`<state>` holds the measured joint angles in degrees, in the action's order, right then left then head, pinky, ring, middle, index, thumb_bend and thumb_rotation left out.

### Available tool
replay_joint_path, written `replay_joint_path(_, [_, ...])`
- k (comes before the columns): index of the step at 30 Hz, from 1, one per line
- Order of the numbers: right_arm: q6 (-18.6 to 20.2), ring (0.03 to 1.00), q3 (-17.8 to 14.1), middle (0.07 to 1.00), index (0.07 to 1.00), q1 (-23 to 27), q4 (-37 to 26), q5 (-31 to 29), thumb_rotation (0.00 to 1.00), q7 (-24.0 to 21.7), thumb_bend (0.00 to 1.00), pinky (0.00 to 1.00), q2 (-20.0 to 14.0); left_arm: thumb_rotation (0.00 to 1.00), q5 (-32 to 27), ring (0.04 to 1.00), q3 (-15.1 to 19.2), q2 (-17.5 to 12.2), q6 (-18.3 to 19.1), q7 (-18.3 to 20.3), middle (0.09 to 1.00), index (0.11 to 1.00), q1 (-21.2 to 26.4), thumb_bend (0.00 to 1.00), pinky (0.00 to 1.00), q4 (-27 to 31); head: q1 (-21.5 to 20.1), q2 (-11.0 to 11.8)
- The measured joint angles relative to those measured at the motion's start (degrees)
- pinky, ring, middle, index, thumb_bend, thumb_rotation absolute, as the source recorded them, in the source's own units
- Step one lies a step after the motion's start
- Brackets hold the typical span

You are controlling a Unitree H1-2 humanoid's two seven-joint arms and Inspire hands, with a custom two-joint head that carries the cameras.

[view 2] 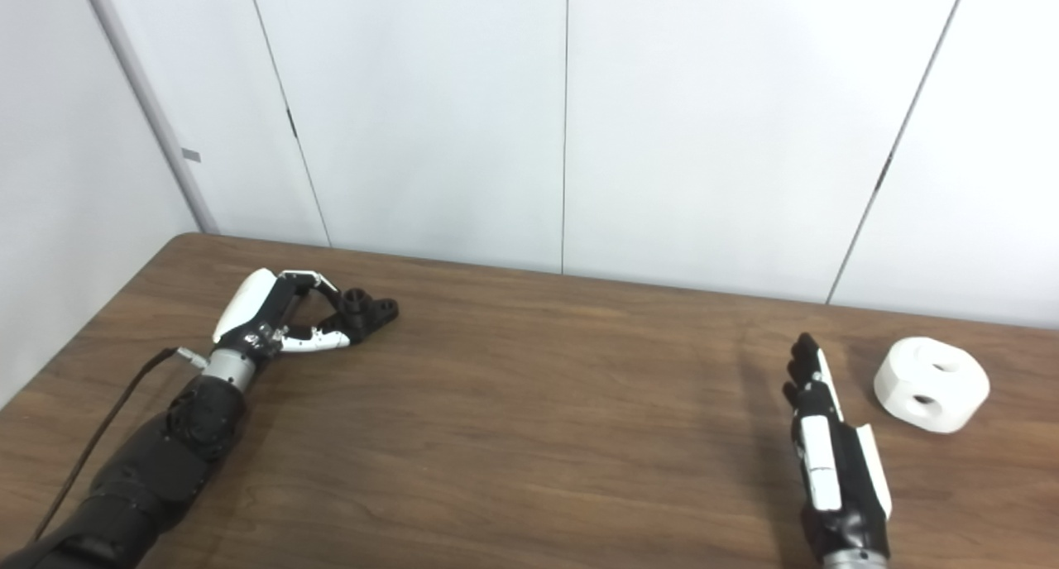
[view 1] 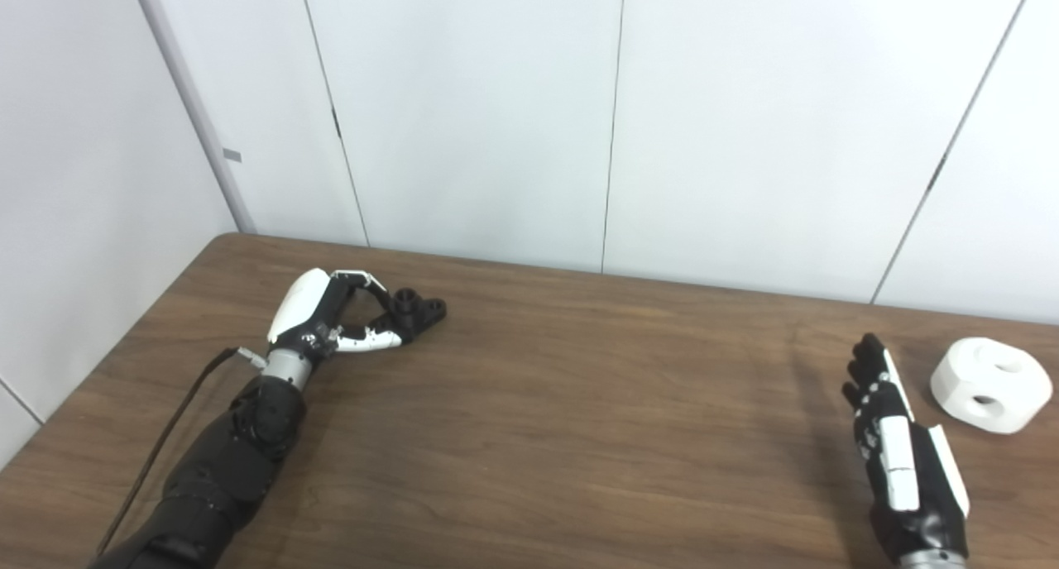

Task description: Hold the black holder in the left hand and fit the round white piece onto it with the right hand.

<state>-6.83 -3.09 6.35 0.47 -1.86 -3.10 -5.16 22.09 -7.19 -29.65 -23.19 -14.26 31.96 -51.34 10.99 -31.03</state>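
White wall panels point(view 1: 463, 114) with thin vertical seams stand behind a dark wood-grain table point(view 1: 563, 420), which fills the lower half of both views.

Left side: the left hand point(view 1: 331, 317) lies low over the far-left part of the table, its arm entering from the bottom-left corner with a black cable point(view 1: 165, 437) running alongside the forearm. The fingers point(view 1: 364, 283) curve over from the far side and the thumb point(view 1: 376, 339) reaches in from the near side, so that their tips meet the black holder point(view 1: 420, 307). The black holder sits on the table at those tips, projecting to the right of the hand; small round holes show in its upper face. Contact at the tips is visible, but whether the grip is firm cannot be determined.

Right side: the right hand point(view 1: 898, 445) is near the right edge of the table, its fingers extended straight, held close together and pointing away from the robot. It holds nothing. The round white piece point(view 1: 990, 384) rests on the table just right of this hand, level with the fingertips, with a clear strip of table between them. Two dark openings show on the round white piece, one on top and one on the near side.

The two hands are well apart, with bare table between them.
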Motion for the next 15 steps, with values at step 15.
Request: replay_joint_path(15, [0.39, 1.000, -0.34, 1.000, 1.000, 0.29, -0.16, -0.08, 1.00, -0.02, 0.56, 0.99, -0.51, 0.04, 0.55, 0.839, -1.11, 0.01, 0.32, 3.51, 0.695, 0.485, -1.38, 0.52, 0.80, 5.01, -0.96, -0.70])
